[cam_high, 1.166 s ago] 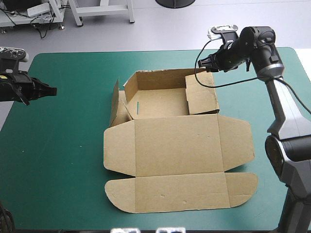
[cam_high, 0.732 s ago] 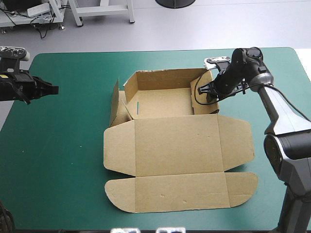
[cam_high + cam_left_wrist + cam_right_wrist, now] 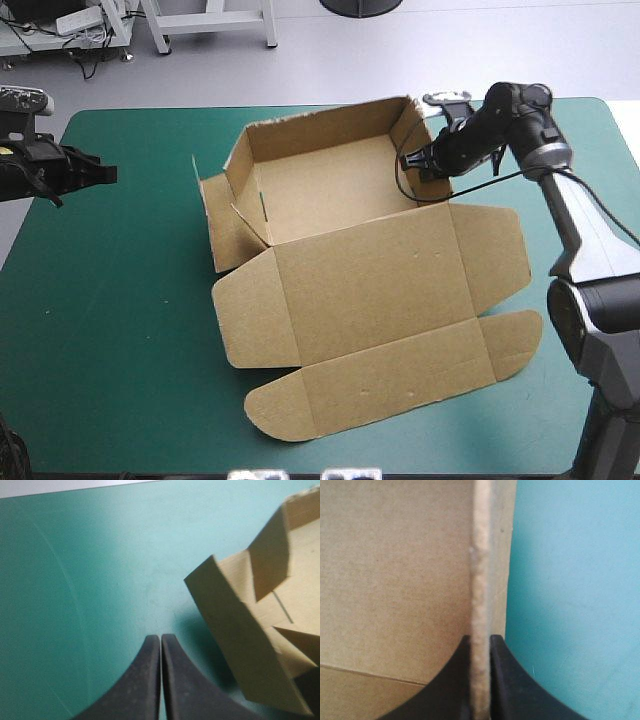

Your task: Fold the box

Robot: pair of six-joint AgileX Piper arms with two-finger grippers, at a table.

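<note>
The box (image 3: 380,280) sits mid-table on the teal-green cover (image 3: 120,330), its lid flat toward the near edge. Since just before, its right wall (image 3: 408,130) has gone from lying slack to standing upright. The right gripper (image 3: 425,165) is clamped on that wall's top edge, and the whole sheet has swung round with the pull. The left flap (image 3: 215,215) hangs outward, so that side likely comes next. The left gripper (image 3: 105,175) hovers well apart, fingers pressed together on nothing.
</note>
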